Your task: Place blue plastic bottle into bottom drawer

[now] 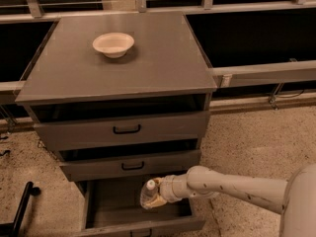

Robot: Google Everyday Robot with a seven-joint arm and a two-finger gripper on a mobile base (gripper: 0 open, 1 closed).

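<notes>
A: Camera view, then. Where is the blue plastic bottle (148,193)?

B: Inside the open bottom drawer (111,204), which is pulled well out. The bottle stands roughly upright, white cap uppermost, toward the drawer's right half.

A: And the gripper (155,201)?

B: Clasped around the bottle's lower body, at the end of the arm (232,185), which reaches in low from the right. That low, sideways reach seems chosen to slip under the two upper drawers (168,163), both of which jut out slightly above.

A: Is the bottle resting on the drawer floor?

B: I cannot tell; its base is hidden behind the gripper. I judge the placing step nearly done, with only setting down and letting go left.

A: Anything likely to interfere?

B: Not that I see. The cream bowl (113,44) sits well apart on the bench (148,73), the grey cabinet's flat top.
</notes>
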